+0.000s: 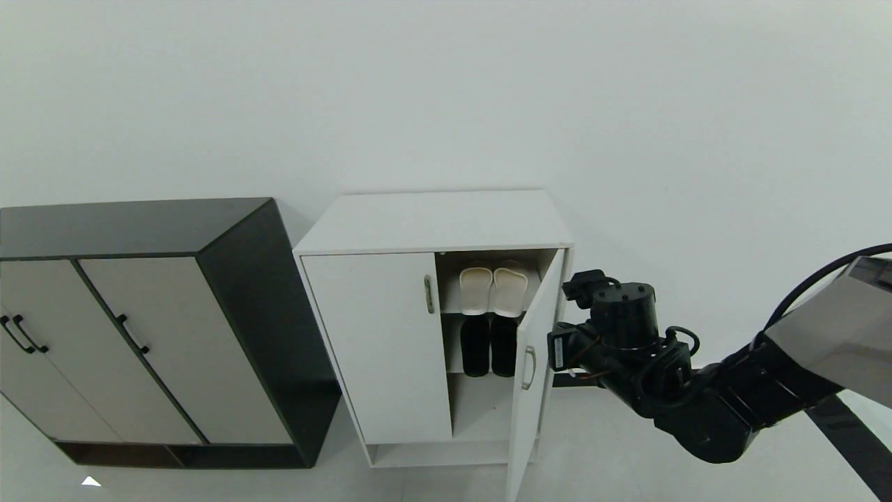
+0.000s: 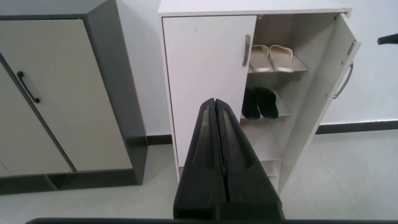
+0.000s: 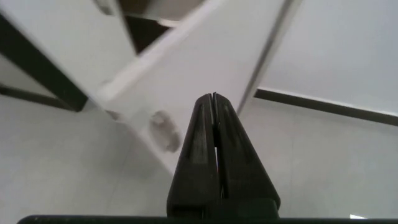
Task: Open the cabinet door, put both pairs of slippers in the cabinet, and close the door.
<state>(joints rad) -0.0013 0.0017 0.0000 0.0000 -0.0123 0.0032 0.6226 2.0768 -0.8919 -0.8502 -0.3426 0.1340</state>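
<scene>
The white cabinet (image 1: 432, 223) stands against the wall, its left door (image 1: 376, 341) shut and its right door (image 1: 538, 321) swung partly open. Inside, a white pair of slippers (image 1: 493, 289) lies on the top shelf and a black pair (image 1: 489, 345) on the shelf below. My right gripper (image 1: 559, 351) is shut and empty, its tip close to the outer face of the open door beside the handle (image 1: 529, 367); whether it touches is unclear. The right wrist view has that gripper (image 3: 214, 98) near the door (image 3: 205, 56). My left gripper (image 2: 215, 102) is shut, empty, and back from the cabinet.
A dark cabinet with beige doors (image 1: 139, 335) stands left of the white one. A black baseboard (image 3: 323, 104) runs along the wall on the right. Pale floor (image 1: 606, 453) lies in front of and right of the cabinet.
</scene>
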